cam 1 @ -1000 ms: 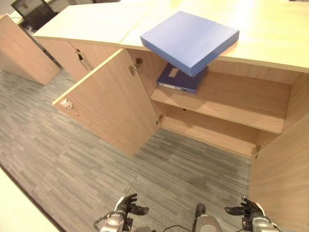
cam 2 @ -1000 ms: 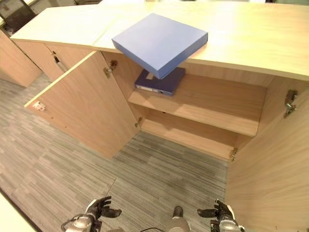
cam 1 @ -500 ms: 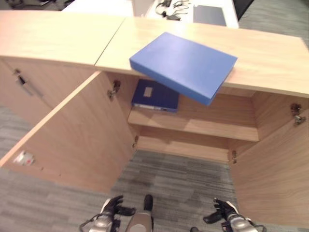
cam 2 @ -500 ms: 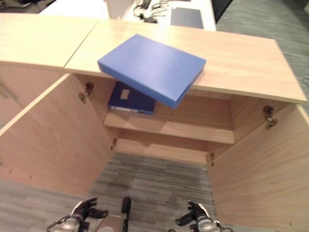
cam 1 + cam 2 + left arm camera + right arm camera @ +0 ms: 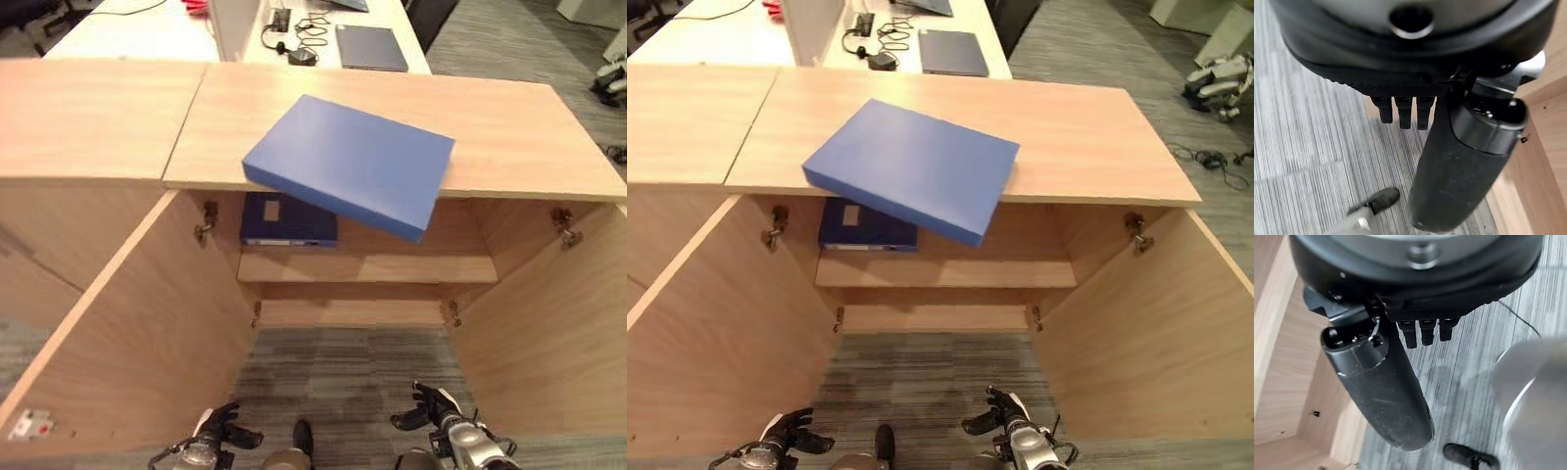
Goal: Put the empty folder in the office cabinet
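Note:
A light blue folder [image 5: 348,166] lies flat on the cabinet top [image 5: 509,137], turned at an angle, with one corner jutting past the front edge. Below it, a dark blue binder [image 5: 289,217] lies on the upper shelf [image 5: 411,268] of the open cabinet, at the left end. My left hand [image 5: 217,436] and right hand [image 5: 436,411] hang low over the carpet in front of the cabinet, far below the folder. Both are open and hold nothing. In the wrist views the left hand's fingers [image 5: 1403,112] and the right hand's fingers [image 5: 1422,333] point down at the floor.
Both cabinet doors stand open: the left door [image 5: 118,323] and the right door [image 5: 549,323] flank the grey carpet [image 5: 343,362] between them. The lower shelf space is bare. A desk behind holds a closed laptop [image 5: 370,47] and cables [image 5: 294,39].
The camera has swung round, so the cabinet is now seen square-on with both doors in view. The folder and binder have not moved. Both hands stay low and open.

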### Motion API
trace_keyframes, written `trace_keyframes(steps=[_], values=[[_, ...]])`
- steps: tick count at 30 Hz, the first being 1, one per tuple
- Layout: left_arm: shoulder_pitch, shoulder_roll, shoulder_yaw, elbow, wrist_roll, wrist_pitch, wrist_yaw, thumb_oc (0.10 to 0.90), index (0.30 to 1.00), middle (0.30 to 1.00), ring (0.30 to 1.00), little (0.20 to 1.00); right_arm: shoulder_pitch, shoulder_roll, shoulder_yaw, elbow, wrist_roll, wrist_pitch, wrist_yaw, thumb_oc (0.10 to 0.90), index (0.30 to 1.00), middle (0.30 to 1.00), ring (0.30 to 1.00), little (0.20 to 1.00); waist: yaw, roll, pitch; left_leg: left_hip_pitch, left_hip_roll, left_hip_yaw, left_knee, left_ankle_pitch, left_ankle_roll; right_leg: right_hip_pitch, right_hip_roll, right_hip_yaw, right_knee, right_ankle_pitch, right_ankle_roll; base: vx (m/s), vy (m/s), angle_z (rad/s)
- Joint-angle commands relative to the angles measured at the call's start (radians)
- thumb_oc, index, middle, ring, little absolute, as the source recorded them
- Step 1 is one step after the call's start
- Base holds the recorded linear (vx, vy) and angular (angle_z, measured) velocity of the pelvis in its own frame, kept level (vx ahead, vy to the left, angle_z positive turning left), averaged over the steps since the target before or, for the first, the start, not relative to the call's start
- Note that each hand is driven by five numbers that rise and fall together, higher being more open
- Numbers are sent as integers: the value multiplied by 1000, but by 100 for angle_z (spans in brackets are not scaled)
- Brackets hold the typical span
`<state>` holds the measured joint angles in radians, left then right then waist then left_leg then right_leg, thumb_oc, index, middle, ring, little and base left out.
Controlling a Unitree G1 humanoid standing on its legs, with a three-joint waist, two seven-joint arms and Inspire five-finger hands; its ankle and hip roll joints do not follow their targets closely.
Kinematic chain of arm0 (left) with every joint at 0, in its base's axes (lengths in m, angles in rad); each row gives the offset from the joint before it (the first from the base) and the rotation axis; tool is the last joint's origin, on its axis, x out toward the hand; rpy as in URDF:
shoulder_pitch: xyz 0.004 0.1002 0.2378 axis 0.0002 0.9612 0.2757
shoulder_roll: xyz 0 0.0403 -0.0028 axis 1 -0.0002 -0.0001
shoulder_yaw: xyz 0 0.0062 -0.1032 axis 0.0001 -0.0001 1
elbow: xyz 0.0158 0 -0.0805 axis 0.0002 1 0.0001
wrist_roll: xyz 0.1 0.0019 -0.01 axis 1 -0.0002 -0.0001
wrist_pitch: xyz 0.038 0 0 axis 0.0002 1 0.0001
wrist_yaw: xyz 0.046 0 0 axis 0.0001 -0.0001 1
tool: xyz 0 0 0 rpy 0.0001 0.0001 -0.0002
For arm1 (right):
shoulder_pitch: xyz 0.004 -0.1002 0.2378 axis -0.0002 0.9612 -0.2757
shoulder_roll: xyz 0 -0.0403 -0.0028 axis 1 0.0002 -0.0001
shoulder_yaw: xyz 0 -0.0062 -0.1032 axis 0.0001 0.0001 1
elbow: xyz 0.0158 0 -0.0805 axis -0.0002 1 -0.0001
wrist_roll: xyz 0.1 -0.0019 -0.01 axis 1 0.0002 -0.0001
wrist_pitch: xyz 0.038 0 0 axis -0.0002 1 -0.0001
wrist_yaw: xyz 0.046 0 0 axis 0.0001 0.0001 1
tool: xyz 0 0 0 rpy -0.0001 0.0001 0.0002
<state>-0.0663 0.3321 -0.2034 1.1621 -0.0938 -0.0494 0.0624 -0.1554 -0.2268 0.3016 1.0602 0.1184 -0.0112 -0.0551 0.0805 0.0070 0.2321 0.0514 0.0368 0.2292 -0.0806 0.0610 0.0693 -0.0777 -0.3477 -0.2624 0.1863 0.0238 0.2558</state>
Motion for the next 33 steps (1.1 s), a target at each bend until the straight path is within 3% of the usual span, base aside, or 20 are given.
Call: trace_keyframes(steps=[1, 2, 5, 8, 12, 13, 15, 16, 17, 18, 19, 20, 21, 22, 25, 26, 28, 30, 31, 33], values=[[-36, 19, 11, 0, -19, -36, 20, 800, 900, 900, 900, 900, -26, -74, -21, -48, -9, -14, -27, 800, 900, 900, 900, 900, 1, 9, 9, -16, 69, -121, 3, -51, -149, -13, 22, 79, -34, -6, -16, 348, -249, -38], [-30, 17, 19, 8, -18, -40, 20, 800, 900, 900, 900, 900, -21, -77, -37, -37, 2, -10, -26, 800, 900, 900, 900, 900, -17, 4, 13, 4, 73, -129, 6, -65, -160, -32, 5, 141, -88, 40, -2, 264, -217, 0], [-14, 12, 23, 23, 4, -44, 18, 800, 900, 900, 900, 900, -1, -82, -64, -28, 10, -6, -21, 800, 900, 900, 900, 900, -31, 0, 8, 35, 111, -137, 21, -88, -194, -36, -67, 185, -140, 135, 6, 194, -321, 21], [-5, 13, 29, 27, 3, -48, 21, 800, 900, 900, 900, 900, 19, -85, -82, -17, 12, -3, -17, 800, 900, 900, 900, 900, -41, -3, -3, 54, 139, -149, 29, -96, -221, -39, -78, 223, -151, 161, 6, 195, -333, 28], [5, 2, 36, 39, -3, -52, 26, 800, 900, 900, 900, 900, 51, -94, -85, 5, -3, 0, -7, 800, 900, 900, 900, 900, -41, 4, -34, 70, 191, -177, 46, -98, -260, 10, -41, 192, -177, 110, 6, 190, -350, -11], [14, -6, 42, 45, -17, -52, 30, 800, 900, 900, 900, 900, 61, -108, -76, 18, -16, 2, -2, 800, 900, 900, 900, 900, -38, 12, -40, 63, 227, -189, 55, -70, -279, 28, -14, 167, -179, 76, 6, 140, -432, -9], [17, -13, 40, 44, -20, -54, 31, 800, 900, 900, 900, 900, 61, -119, -71, 25, -19, 0, -2, 800, 900, 900, 900, 900, -42, 21, -41, 51, 247, -196, 63, -41, -292, 42, 3, 144, -186, 56, 6, 58, -249, 17], [19, -16, 37, 40, -20, -53, 29, 800, 900, 900, 900, 900, 67, -131, -71, 15, -19, -1, -1, 800, 900, 900, 900, 900, -46, 25, -41, 37, 264, -199, 78, -7, -300, 59, 18, 126, -193, 37, 3, 28, -243, 15], [12, -24, 32, 30, -28, -52, 26, 800, 900, 900, 900, 900, 69, -148, -76, 35, -13, -4, -7, 800, 900, 900, 900, 900, -49, 31, -33, 9, 292, -200, 115, 69, -319, 96, 48, 94, -220, 13, -14, 47, -334, 19], [10, -28, 33, 30, -32, -48, 23, 800, 900, 900, 900, 900, 74, -158, -83, 46, -9, -3, -10, 800, 900, 900, 900, 900, -54, 31, -30, -2, 308, -194, 135, 105, -324, 119, 64, 72, -237, 2, -25, 37, -271, 18], [10, -29, 33, 30, -32, -48, 23, 800, 900, 900, 900, 900, 74, -159, -83, 47, -9, -3, -10, 800, 900, 900, 900, 900, -57, 33, -29, -3, 309, -198, 135, 106, -325, 123, 66, 69, -239, 2, -25, 64, -240, 24], [3, -35, 30, 25, -35, -42, 22, 800, 900, 900, 900, 900, 92, -173, -97, 63, -2, 0, -18, 800, 900, 900, 900, 900, -66, 26, -24, -24, 330, -173, 164, 158, -319, 158, 83, 44, -256, -20, -44, 73, -214, 29], [0, -36, 29, 23, -35, -39, 21, 800, 900, 900, 900, 900, 98, -178, -102, 67, 2, 1, -18, 800, 900, 900, 900, 900, -74, 23, -20, -29, 341, -149, 173, 176, -312, 170, 91, 33, -257, -28, -53, 72, -212, 41], [0, -36, 29, 23, -35, -39, 21, 800, 900, 900, 900, 900, 98, -178, -102, 67, 2, 1, -18, 800, 900, 900, 900, 900, -74, 23, -19, -29, 342, -150, 173, 176, -312, 171, 92, 32, -257, -29, -53, 59, -145, 48], [-2, -35, 25, 13, -30, -33, 14, 800, 900, 900, 900, 900, 111, -188, -113, 91, 3, 8, -20, 800, 900, 900, 900, 900, -84, 13, -15, -46, 344, -71, 202, 184, -296, 199, 115, -1, -251, -52, -79, 74, -188, 40], [-1, -35, 18, 7, -27, -33, 10, 800, 900, 900, 900, 900, 120, -196, -110, 98, -2, 10, -15, 800, 900, 900, 900, 900, -67, 6, -14, -78, 289, -87, 197, 134, -279, 207, 127, -8, -247, -61, -85, 62, -173, 26], [3, -39, 8, 7, -21, -32, 4, 800, 900, 900, 900, 900, 120, -200, -116, 101, -2, 12, -17, 800, 900, 900, 900, 900, -62, -3, -12, -103, 259, -86, 192, 94, -275, 220, 123, -26, -241, -70, -83, 77, -100, 26], [4, -38, 6, 6, -17, -32, 2, 800, 900, 900, 900, 900, 114, -198, -118, 98, 1, 13, -20, 800, 900, 900, 900, 900, -58, -7, -12, -107, 254, -76, 189, 84, -276, 221, 119, -26, -238, -74, -82, 57, -15, 28], [8, -37, 1, 7, -13, -32, 0, 800, 900, 900, 900, 900, 100, -191, -122, 102, 14, 9, -25, 800, 900, 900, 900, 900, -48, -10, -15, -94, 232, -99, 176, 41, -271, 215, 120, -18, -226, -72, -80, 34, 5, 31], [11, -36, -1, 12, -7, -31, -1, 800, 900, 900, 900, 900, 99, -186, -125, 105, 17, 9, -25, 800, 900, 900, 900, 900, -47, -11, -18, -79, 224, -106, 162, 25, -269, 216, 117, -19, -221, -71, -78, 39, 41, -2]])
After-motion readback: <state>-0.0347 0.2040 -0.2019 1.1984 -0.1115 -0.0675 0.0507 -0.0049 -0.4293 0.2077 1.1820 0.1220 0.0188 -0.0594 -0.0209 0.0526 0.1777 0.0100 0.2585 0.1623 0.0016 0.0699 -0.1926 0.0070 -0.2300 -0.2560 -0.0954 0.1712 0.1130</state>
